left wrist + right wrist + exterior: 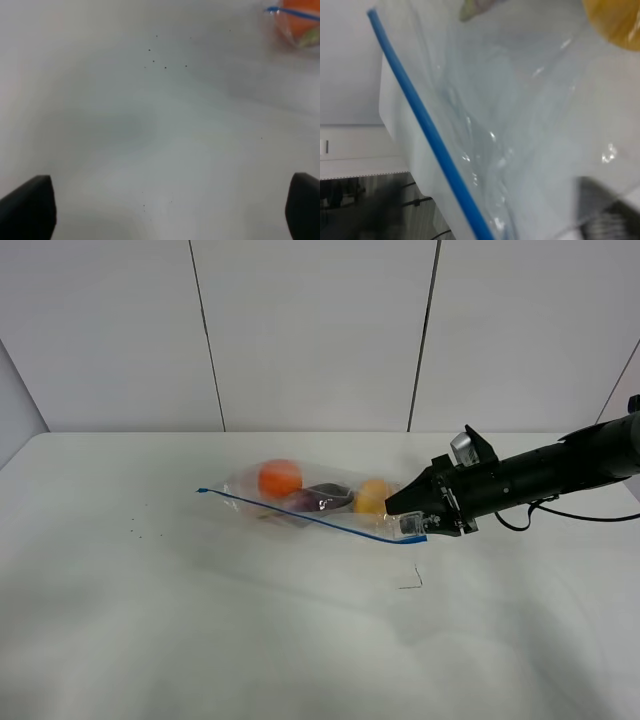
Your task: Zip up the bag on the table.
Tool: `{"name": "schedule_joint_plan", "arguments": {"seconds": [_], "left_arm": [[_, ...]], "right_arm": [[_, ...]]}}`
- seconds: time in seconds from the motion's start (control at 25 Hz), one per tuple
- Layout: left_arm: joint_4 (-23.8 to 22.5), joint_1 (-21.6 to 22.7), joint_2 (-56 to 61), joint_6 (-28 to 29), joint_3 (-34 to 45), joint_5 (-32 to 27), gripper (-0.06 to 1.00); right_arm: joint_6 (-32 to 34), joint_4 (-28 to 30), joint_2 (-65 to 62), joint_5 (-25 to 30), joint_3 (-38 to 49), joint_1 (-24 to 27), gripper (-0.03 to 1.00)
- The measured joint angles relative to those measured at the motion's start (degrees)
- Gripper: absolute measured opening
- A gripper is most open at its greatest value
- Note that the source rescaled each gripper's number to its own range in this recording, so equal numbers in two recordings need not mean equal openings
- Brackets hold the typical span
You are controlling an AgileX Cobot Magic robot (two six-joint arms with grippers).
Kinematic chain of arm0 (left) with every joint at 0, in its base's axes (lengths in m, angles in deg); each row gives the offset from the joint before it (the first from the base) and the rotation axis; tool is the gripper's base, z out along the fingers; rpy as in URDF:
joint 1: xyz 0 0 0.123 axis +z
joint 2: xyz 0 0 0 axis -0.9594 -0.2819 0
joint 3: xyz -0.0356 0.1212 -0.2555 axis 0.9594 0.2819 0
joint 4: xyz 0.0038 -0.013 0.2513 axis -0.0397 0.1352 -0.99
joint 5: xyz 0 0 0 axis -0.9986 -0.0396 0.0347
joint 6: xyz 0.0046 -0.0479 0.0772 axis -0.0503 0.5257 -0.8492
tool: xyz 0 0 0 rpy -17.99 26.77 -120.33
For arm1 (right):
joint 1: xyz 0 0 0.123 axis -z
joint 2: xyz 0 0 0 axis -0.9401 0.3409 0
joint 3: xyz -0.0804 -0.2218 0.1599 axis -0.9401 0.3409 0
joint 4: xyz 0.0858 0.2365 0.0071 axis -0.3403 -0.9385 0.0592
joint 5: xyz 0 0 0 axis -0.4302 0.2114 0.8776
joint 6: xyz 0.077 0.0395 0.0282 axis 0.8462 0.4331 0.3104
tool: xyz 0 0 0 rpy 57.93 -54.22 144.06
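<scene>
The clear bag point(310, 502) lies on the white table point(200, 620), with an orange point(280, 479), a purple eggplant point(325, 498) and a yellow fruit point(372, 496) inside. Its blue zipper strip point(300, 513) runs along the near edge. My right gripper point(418, 524) is at the strip's right end, and its jaws are too blurred to read. Up close, the right wrist view fills with the strip point(430, 132) and crinkled plastic point(520, 100). Over bare table, my left gripper point(170, 207) is open and empty, with the bag's corner point(295, 22) far off.
A small bent wire-like mark point(412, 580) lies on the table in front of the right gripper. Tiny dark specks point(135, 530) dot the left side. A panelled wall point(320, 330) stands behind the table's far edge.
</scene>
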Motion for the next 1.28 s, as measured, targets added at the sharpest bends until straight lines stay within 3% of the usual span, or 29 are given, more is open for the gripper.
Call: {"name": "schedule_joint_plan", "arguments": {"seconds": [0.08, 0.16, 0.6, 0.72, 0.84, 1.04, 1.2, 1.28], "left_arm": [[0.0, 0.0, 0.0, 0.0, 0.0, 0.0, 1.0], [0.0, 0.0, 0.0, 0.0, 0.0, 0.0, 1.0], [0.0, 0.0, 0.0, 0.0, 0.0, 0.0, 1.0], [0.0, 0.0, 0.0, 0.0, 0.0, 0.0, 1.0], [0.0, 0.0, 0.0, 0.0, 0.0, 0.0, 1.0], [0.0, 0.0, 0.0, 0.0, 0.0, 0.0, 1.0], [0.0, 0.0, 0.0, 0.0, 0.0, 0.0, 1.0], [0.0, 0.0, 0.0, 0.0, 0.0, 0.0, 1.0]], "right_arm": [[0.01, 0.0, 0.0, 0.0, 0.0, 0.0, 0.94], [0.01, 0.0, 0.0, 0.0, 0.0, 0.0, 0.98], [2.56, 0.41, -0.02, -1.0, 0.0, 0.0, 1.0], [3.54, 5.57, -1.03, -3.84, -1.29, 0.0, 1.0], [10.2, 16.11, -3.98, -9.3, -3.47, 0.0, 1.0], [32.38, 46.46, -9.84, -20.09, -4.39, 0.0, 1.0], [48.73, 69.22, -14.35, -20.66, -4.39, 0.0, 1.0], [52.35, 74.63, -16.58, -19.73, -4.39, 0.0, 1.0]]}}
